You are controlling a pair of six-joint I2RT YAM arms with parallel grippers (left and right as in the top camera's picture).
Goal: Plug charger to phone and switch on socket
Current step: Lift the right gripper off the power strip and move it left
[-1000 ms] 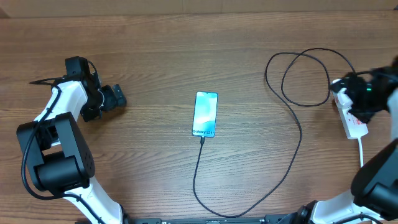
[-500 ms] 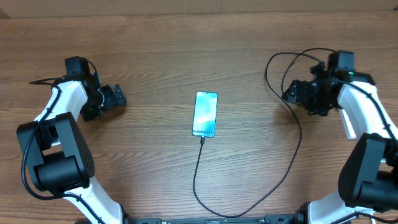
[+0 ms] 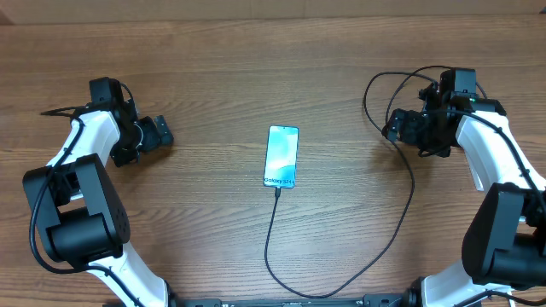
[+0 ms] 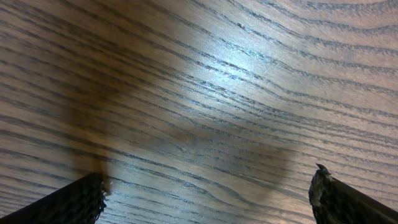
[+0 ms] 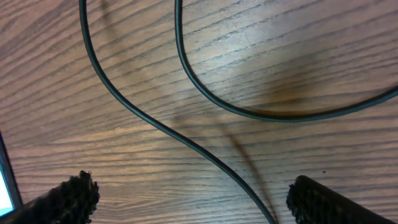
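Observation:
The phone (image 3: 281, 156) lies flat at the table's middle with its light blue screen up; its edge shows in the right wrist view (image 5: 3, 180). The charger, a thin black cable (image 3: 401, 213), meets the phone's near end, runs toward the front edge, then curves up right into a loop. My right gripper (image 3: 394, 128) is open and empty over that loop; two cable strands (image 5: 186, 140) cross between its fingers (image 5: 199, 202). My left gripper (image 3: 162, 132) is open and empty at the far left, over bare wood (image 4: 208, 199). The socket is hidden under my right forearm.
The wooden table (image 3: 213, 68) fills all views. The cable's slack passes near the front edge (image 3: 294, 294). The left arm's base (image 3: 77, 222) stands at the front left, and the right arm's base (image 3: 503, 247) at the front right.
My right arm has swung left from the socket at the right edge to above the cable loop, covering the socket. The left arm, phone and cable have not moved.

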